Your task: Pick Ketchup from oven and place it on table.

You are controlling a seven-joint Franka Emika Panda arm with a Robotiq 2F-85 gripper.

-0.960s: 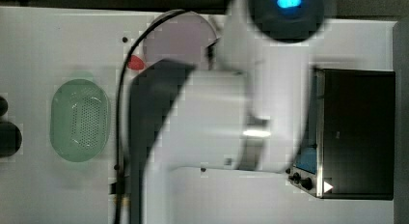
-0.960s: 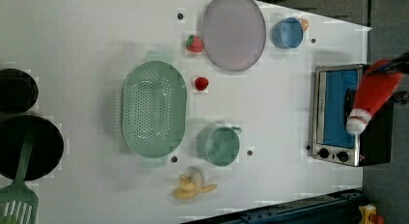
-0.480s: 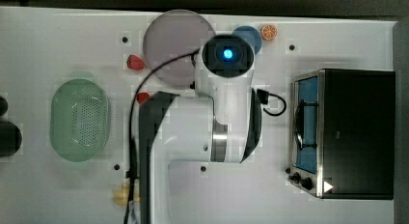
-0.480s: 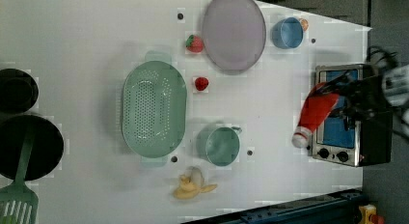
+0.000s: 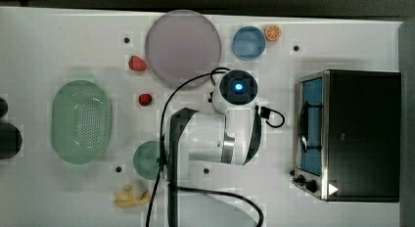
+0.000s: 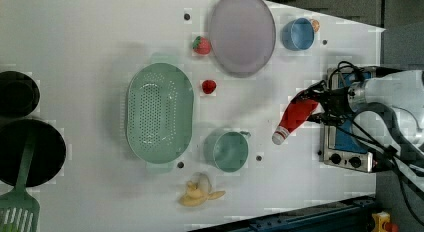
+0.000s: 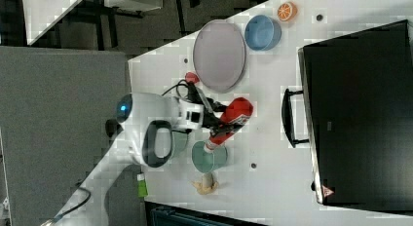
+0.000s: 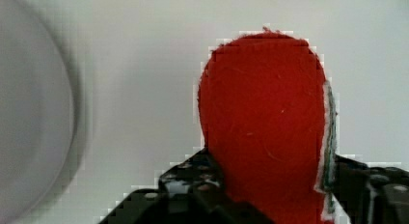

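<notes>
The Ketchup (image 6: 296,115), a slim red bottle with a white cap, hangs tilted above the white table (image 6: 75,37), cap end lowest. My gripper (image 6: 320,104) is shut on its thick end. It sits just off the oven (image 6: 347,142) front in the left view. The right view shows the Ketchup (image 7: 231,120) in the gripper (image 7: 214,118) over the table, just off the oven (image 7: 360,114). Seen from the wrist, the red Ketchup (image 8: 263,132) sits between dark fingers (image 8: 193,185). From the top, the arm (image 5: 237,87) covers the bottle beside the oven (image 5: 352,134).
On the table (image 5: 49,41) are a lilac plate (image 5: 182,48), a blue bowl (image 5: 248,42), an orange slice (image 5: 272,32), two strawberries (image 5: 137,63), a green colander (image 5: 81,121), a teal cup (image 5: 148,159) and a banana (image 5: 129,196). Black pans (image 6: 20,142) sit at the left view's left.
The arm has come down, lowering the Ketchup toward the table just off the oven front.
</notes>
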